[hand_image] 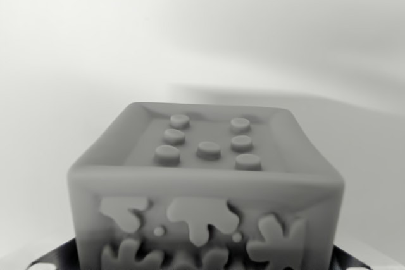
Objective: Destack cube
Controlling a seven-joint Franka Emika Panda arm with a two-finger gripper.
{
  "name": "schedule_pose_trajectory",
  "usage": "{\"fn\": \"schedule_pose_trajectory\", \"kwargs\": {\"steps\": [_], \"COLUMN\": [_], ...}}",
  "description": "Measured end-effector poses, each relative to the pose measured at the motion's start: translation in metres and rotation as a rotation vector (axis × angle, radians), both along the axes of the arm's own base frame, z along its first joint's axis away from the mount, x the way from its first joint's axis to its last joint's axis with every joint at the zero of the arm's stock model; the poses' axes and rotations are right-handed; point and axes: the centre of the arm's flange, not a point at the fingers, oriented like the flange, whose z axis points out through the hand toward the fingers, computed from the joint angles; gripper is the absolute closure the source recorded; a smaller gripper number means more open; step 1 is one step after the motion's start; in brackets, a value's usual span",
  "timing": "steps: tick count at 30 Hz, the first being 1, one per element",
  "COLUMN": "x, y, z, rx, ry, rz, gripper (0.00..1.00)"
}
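Observation:
A grey cube (205,184) fills the lower middle of the wrist view, very close to the camera. Its top face is recessed and carries several round studs. Its near side shows raised blob shapes and small dots. Dark parts show at the bottom corners, to the left (54,258) and right (348,260) of the cube's base; I cannot tell whether they are my fingers or something under the cube. The gripper itself does not show clearly, and whatever the cube rests on is hidden.
Behind the cube lies a pale, plain surface (190,42) with a soft shadow band crossing to the wrist view's right. No other object shows.

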Motion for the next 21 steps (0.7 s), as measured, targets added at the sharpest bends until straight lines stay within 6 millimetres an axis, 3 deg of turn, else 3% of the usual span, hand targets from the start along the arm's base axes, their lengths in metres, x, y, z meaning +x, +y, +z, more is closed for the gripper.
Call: {"fn": "schedule_pose_trajectory", "kwargs": {"steps": [21], "x": [0.000], "y": [0.000], "z": [-0.031], "rx": [0.000], "ry": [0.000], "rz": [0.001], "gripper": [1.00]}}
